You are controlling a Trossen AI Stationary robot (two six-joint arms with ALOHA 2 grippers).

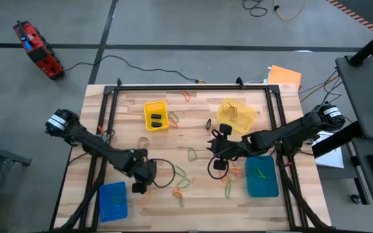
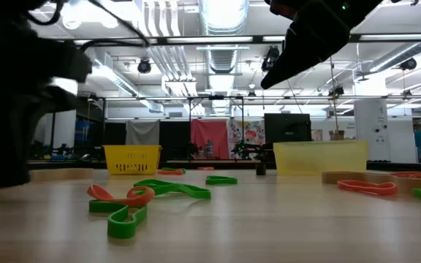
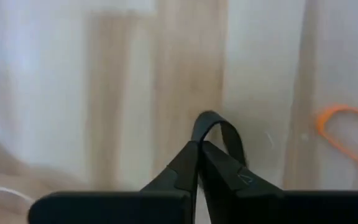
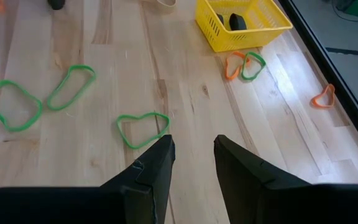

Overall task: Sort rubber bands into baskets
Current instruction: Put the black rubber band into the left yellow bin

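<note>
My left gripper [image 1: 138, 187] is low over the table's near left, beside the bright blue basket [image 1: 113, 201], and is shut on a black rubber band [image 3: 219, 129]. My right gripper [image 4: 192, 152] is open and empty above the table's middle [image 1: 216, 147], over a green band [image 4: 143, 129]. It is raised high in the low view [image 2: 305, 36]. The bright yellow basket [image 1: 155, 114] holds black bands. The pale yellow basket [image 1: 236, 115] stands at the far right. The teal basket [image 1: 262, 176] holds a green band. Loose green and orange bands [image 2: 141, 196] lie flat on the wood. My left gripper pinches the black band between its two fingertips [image 3: 194, 163]. A short loop of the band [image 3: 211, 118] sticks out past the tips. Whether the band is clear of the table, I cannot tell.
Loose bands lie around the table's middle and near side: green [image 1: 192, 154], green [image 1: 227, 188], orange [image 1: 180, 192]. More lie by the yellow basket [image 4: 244, 65]. A black frame [image 1: 193, 87] borders the table. An orange sheet [image 1: 285, 76] lies at the far right corner.
</note>
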